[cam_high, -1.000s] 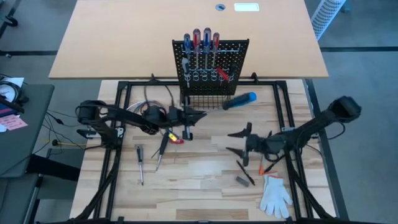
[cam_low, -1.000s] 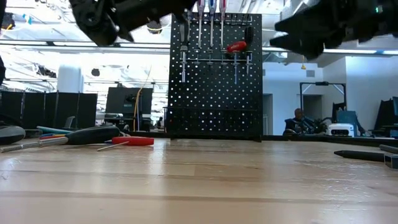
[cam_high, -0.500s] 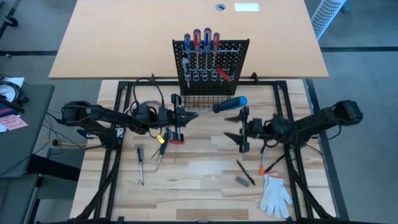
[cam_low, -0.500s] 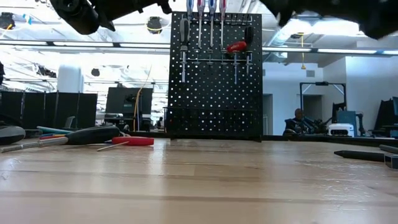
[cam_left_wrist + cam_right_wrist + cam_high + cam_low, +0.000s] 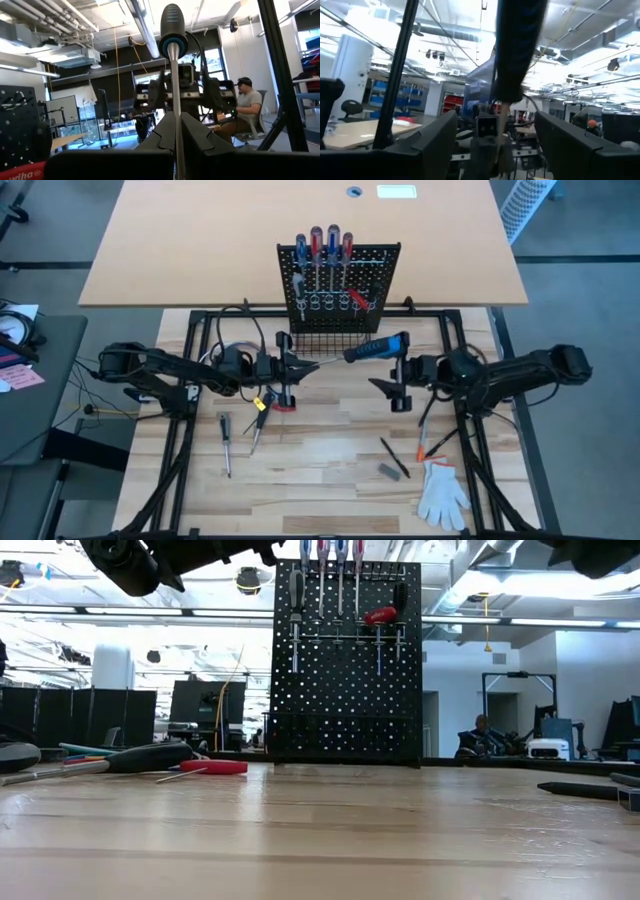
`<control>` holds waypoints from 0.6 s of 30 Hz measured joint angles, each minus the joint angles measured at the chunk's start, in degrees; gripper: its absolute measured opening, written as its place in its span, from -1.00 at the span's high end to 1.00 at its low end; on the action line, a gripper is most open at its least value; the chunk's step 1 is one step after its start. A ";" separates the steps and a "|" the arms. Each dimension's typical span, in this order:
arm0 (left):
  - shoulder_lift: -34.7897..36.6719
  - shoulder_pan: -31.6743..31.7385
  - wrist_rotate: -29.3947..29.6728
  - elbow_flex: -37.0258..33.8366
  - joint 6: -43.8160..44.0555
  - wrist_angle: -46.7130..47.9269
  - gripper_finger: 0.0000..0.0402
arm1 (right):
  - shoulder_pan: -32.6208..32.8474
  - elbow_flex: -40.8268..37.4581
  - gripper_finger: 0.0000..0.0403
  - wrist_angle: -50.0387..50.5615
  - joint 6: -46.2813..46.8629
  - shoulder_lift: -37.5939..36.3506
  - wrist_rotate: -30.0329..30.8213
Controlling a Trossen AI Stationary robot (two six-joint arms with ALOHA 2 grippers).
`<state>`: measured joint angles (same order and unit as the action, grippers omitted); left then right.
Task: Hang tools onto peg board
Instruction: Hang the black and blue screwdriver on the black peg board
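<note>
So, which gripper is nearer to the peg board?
Left. The left gripper, shut on the blue-handled screwdriver's shaft, sits just in front of the peg board; the open right gripper is farther out.

Even overhead light fills the room (ceiling fixtures glare in the wrist views), while the right wrist view's foreground blurs.

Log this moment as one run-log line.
left gripper: shut on blue-handled screwdriver shaft | right gripper: open just below its handle | stage: handover, mid-air | peg board: partly filled
</note>
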<state>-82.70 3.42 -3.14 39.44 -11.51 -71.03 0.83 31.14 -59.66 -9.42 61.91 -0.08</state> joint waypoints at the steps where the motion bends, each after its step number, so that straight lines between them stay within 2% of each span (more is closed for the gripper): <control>1: 0.00 -0.04 0.00 0.00 0.00 0.34 1.00 | -0.36 0.00 -0.37 1.35 0.27 -1.06 0.02; 6: 0.00 -0.07 0.00 0.00 -1.24 1.53 1.00 | -1.94 0.00 -0.37 5.71 2.57 -3.58 0.15; 12: -0.06 -0.07 -0.32 0.03 -1.55 3.13 1.00 | -2.51 0.00 -0.37 5.68 3.21 -3.34 0.06; 18: -1.20 -0.09 -1.25 2.19 -1.86 8.35 1.00 | -1.00 0.95 -0.37 5.09 -0.27 -1.49 -4.39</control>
<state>-83.90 3.33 -4.38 41.63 -13.36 -62.69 -0.18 32.08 -54.57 -9.69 60.41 -4.47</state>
